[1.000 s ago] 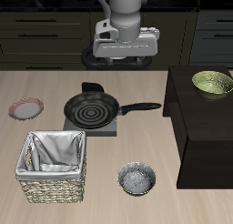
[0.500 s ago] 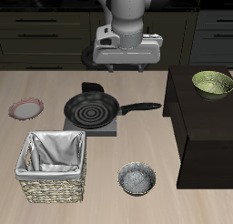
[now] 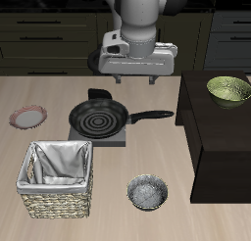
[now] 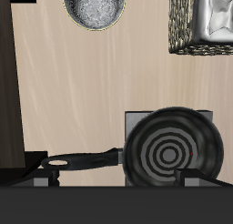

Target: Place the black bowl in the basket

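The black bowl [image 3: 147, 193] stands empty on the table near the front edge; it also shows in the wrist view [image 4: 94, 6]. The wicker basket [image 3: 57, 178] with grey-white lining stands beside it, apart from it, also near the front edge, and its corner shows in the wrist view [image 4: 205, 23]. My gripper [image 3: 134, 80] hangs open and empty high above the back of the table, over the frying pan's far side and far from the bowl. Its fingertips [image 4: 43, 176] stand wide apart in the wrist view.
A black frying pan [image 3: 98, 118] sits on a grey burner plate [image 3: 116, 141] mid-table, its handle [image 3: 155, 115] pointing toward a dark cabinet [image 3: 221, 137]. An olive-green bowl [image 3: 228, 89] rests on that cabinet. A pinkish-rimmed plate [image 3: 27, 117] lies at the far side edge.
The gripper has come a little lower and forward from the back of the table, staying open. Bowl, basket and pan have not moved.
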Controlling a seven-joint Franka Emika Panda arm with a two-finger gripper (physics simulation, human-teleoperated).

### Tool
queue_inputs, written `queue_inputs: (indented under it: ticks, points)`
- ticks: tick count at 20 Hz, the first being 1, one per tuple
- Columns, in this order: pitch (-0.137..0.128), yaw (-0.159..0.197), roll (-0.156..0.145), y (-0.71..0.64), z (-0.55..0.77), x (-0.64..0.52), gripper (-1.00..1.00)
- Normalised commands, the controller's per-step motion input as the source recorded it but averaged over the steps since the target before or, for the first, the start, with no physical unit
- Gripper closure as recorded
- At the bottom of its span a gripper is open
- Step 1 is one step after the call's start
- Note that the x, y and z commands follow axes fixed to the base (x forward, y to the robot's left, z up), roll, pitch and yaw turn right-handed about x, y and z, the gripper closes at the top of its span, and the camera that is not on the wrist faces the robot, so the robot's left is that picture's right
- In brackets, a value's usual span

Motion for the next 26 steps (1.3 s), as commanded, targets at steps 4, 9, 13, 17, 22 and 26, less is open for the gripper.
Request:
queue_inputs:
  ticks: [4, 9, 13, 17, 22, 26]
  points:
    - [-0.033, 0.015, 0.036, 0.08, 0.09, 0.30, -1.00]
    - [-0.010, 0.025, 0.046, 0.11, 0.04, 0.24, -1.00]
    - [-0.009, -0.009, 0.049, 0.15, 0.03, 0.24, -1.00]
    - [-0.054, -0.034, 0.013, 0.06, 0.11, 0.30, -1.00]
    - [-0.021, -0.012, 0.007, 0.02, -0.01, 0.21, -1.00]
    - [0.016, -0.009, -0.005, -0.01, -0.03, 0.26, -1.00]
